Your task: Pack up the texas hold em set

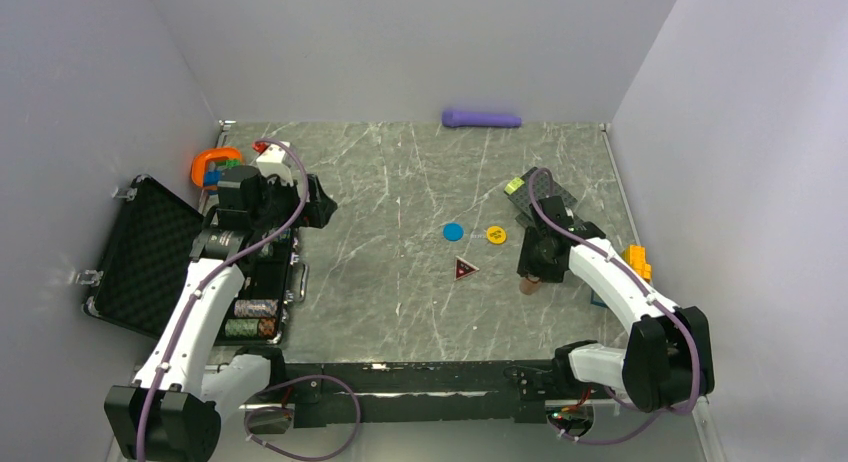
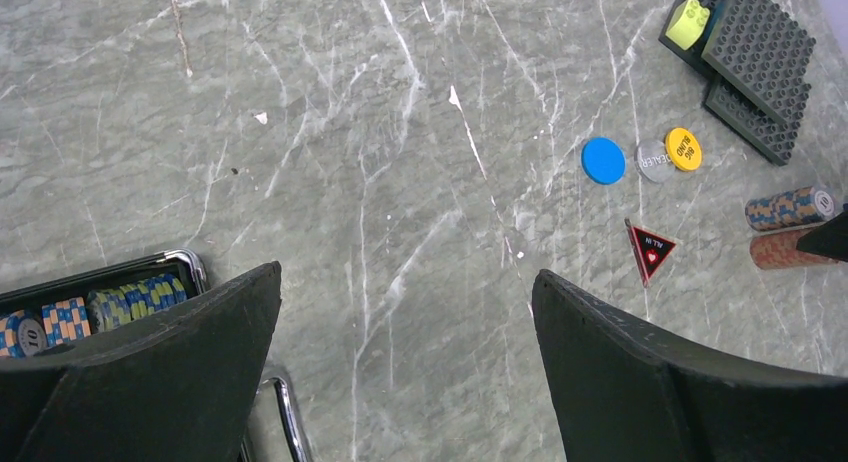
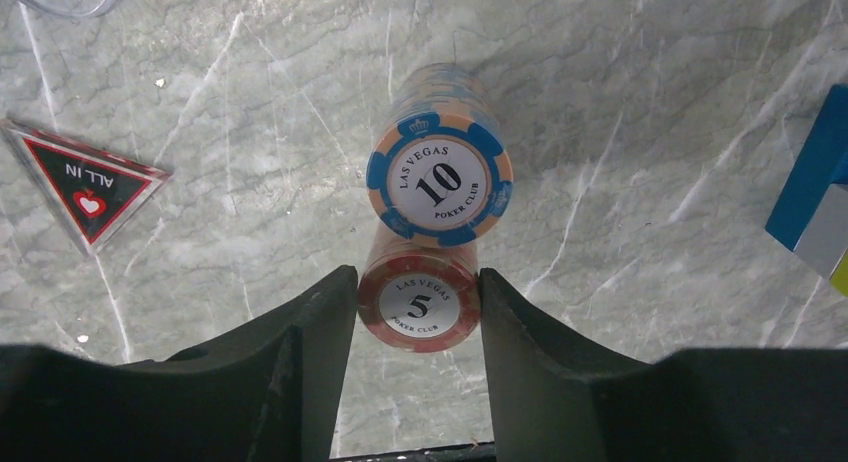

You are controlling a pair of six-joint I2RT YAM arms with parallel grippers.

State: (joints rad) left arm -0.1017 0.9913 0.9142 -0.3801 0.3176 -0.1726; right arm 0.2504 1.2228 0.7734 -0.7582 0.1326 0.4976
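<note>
The black foam-lined case [image 1: 150, 244] lies open at the left with striped chip stacks [image 1: 252, 318] in its tray; they also show in the left wrist view [image 2: 90, 312]. My left gripper [image 1: 320, 204] [image 2: 405, 282] is open and empty above bare table just right of the case. My right gripper [image 1: 530, 282] [image 3: 418, 277] is shut on a red "5" chip stack [image 3: 420, 302] standing upright. A blue-and-orange "10" stack [image 3: 440, 182] stands just beyond it. The blue disc [image 1: 453, 232], yellow disc [image 1: 496, 234] and dark red triangle [image 1: 465, 269] lie mid-table. No cards show.
Black studded plates [image 1: 555, 197] with a lime brick [image 1: 514, 185] sit behind the right gripper. A purple cylinder [image 1: 482, 118] lies at the back wall. The orange ring toy [image 1: 213, 164] is behind the case. A yellow-orange block [image 1: 637, 257] and a blue block [image 3: 810, 182] lie right.
</note>
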